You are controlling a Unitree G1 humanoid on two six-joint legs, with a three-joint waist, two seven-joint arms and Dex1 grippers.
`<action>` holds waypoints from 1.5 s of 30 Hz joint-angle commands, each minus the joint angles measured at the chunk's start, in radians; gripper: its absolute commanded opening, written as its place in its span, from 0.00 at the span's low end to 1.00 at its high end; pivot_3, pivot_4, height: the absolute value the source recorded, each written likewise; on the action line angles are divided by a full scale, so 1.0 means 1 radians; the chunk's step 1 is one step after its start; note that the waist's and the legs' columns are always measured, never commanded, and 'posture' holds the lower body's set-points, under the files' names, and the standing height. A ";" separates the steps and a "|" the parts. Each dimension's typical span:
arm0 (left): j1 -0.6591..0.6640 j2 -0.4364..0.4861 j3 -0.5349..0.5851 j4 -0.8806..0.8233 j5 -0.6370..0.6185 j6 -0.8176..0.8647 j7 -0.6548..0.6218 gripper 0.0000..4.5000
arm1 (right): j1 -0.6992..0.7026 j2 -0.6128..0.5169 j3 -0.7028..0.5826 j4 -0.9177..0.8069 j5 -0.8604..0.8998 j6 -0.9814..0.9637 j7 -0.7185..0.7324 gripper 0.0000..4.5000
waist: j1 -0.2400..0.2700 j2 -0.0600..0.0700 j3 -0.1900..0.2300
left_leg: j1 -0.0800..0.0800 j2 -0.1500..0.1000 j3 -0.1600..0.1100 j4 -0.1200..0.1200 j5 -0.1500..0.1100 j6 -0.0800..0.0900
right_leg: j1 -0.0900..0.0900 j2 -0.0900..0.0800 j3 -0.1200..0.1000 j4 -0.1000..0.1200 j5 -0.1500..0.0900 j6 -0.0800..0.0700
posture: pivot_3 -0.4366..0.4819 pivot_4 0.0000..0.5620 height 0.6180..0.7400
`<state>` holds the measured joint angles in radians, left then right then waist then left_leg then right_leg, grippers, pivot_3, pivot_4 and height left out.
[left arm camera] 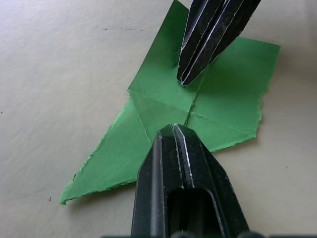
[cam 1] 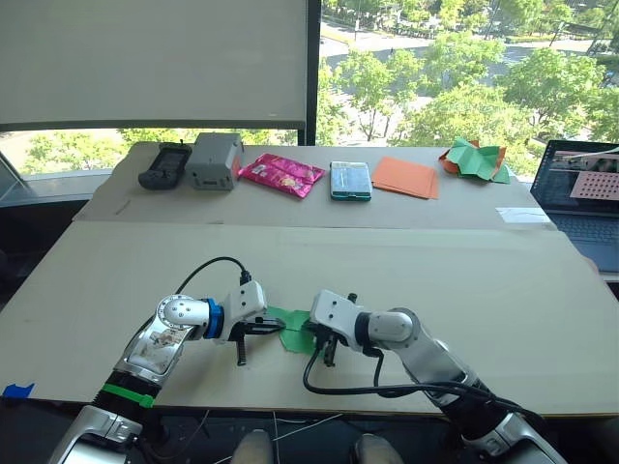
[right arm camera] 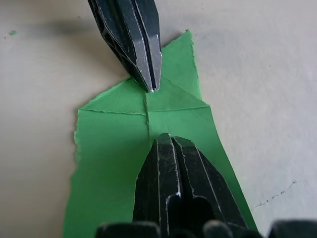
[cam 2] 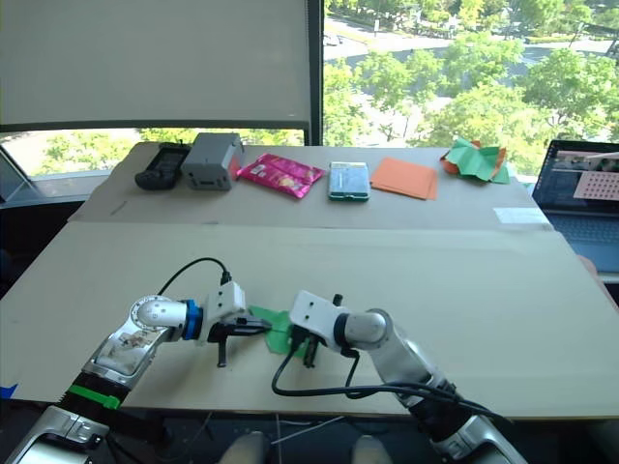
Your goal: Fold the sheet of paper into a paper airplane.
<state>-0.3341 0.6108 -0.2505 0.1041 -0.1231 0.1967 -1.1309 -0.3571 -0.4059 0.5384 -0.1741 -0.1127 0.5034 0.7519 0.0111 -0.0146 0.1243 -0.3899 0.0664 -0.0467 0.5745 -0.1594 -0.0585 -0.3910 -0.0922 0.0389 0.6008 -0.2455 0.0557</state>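
The sheet of paper [cam 1: 293,333] is bright green, creased and partly folded into a pointed wedge, and lies flat near the table's front edge. In the left wrist view the paper [left arm camera: 233,89] shows folded flaps meeting at a centre crease. My left gripper [left arm camera: 173,128] is shut, its tip resting on that crease. My right gripper [right arm camera: 166,136] is also shut and presses on the paper [right arm camera: 109,148] from the opposite side. The two tips face each other a short way apart. In the head view the left gripper [cam 1: 274,327] is at the paper's left and the right gripper [cam 1: 325,348] at its right.
The back table holds a black device [cam 1: 165,165], a grey box [cam 1: 214,159], a pink packet [cam 1: 281,174], a teal case [cam 1: 350,180], flat orange sheets [cam 1: 405,177] and a crumpled green-and-orange heap [cam 1: 474,159]. A laptop [cam 1: 585,198] stands at the right.
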 commanded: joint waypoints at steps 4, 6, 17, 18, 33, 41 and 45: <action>0.008 0.008 -0.013 0.018 0.021 0.001 0.002 0.00 | 0.092 -0.074 0.040 0.040 -0.047 0.134 0.005 0.00 | 0.000 0.001 -0.003 | 0.000 0.000 0.001 0.000 0.000 0.000 | 0.002 0.000 0.000 -0.005 0.000 0.000 | 0.48 0.27 0.72; 0.009 0.005 -0.016 0.019 0.022 0.002 0.004 0.00 | 0.099 -0.077 0.038 0.031 -0.044 0.145 0.001 0.00 | 0.000 0.001 -0.004 | 0.000 0.000 0.001 0.000 0.000 0.000 | 0.002 0.000 0.000 -0.005 0.000 0.000 | 0.48 0.27 0.72; 0.017 -0.002 -0.021 0.031 0.029 -0.003 0.018 0.00 | 0.163 -0.139 -0.009 -0.051 -0.020 0.203 -0.008 0.00 | 0.003 0.000 -0.006 | -0.001 -0.001 0.002 0.000 0.000 -0.001 | 0.002 -0.003 0.000 -0.007 -0.001 0.001 | 0.48 0.27 0.72; 0.017 -0.002 -0.021 0.032 0.029 -0.003 0.019 0.00 | 0.168 -0.142 -0.014 -0.058 -0.016 0.210 -0.010 0.00 | 0.002 0.000 -0.006 | -0.001 -0.001 0.003 0.000 -0.001 -0.001 | 0.002 -0.004 0.000 -0.007 -0.001 0.001 | 0.48 0.27 0.72; 0.008 -0.005 -0.020 0.035 0.028 -0.005 0.029 0.00 | 0.223 -0.220 -0.149 -0.252 0.052 0.231 -0.023 0.00 | 0.006 -0.002 -0.005 | -0.002 -0.010 0.003 0.001 -0.001 -0.001 | 0.002 -0.016 -0.005 -0.008 -0.003 0.004 | 0.48 0.27 0.72; 0.013 -0.006 -0.017 0.020 0.028 -0.004 0.030 0.00 | 0.154 -0.070 -0.242 -0.424 0.207 0.148 -0.047 0.00 | -0.005 -0.003 0.005 | -0.008 -0.015 0.001 0.000 0.000 -0.001 | -0.004 -0.021 -0.006 -0.008 -0.003 0.005 | 0.48 0.27 0.72; 0.013 -0.007 -0.017 0.020 0.029 -0.005 0.029 0.00 | 0.113 -0.048 -0.164 -0.342 0.151 0.140 -0.066 0.00 | -0.006 -0.003 0.004 | -0.007 -0.015 -0.001 0.000 0.000 -0.001 | -0.004 -0.019 -0.006 -0.007 -0.003 0.005 | 0.48 0.27 0.72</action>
<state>-0.3369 0.5974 -0.2468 0.1110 -0.1217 0.1783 -1.1053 -0.2362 -0.4572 0.3497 -0.5381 0.0558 0.6586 0.6964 0.0047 -0.0180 0.1286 -0.3974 0.0517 -0.0478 0.5747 -0.1598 -0.0591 -0.3947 -0.1113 0.0323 0.5937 -0.2486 0.0611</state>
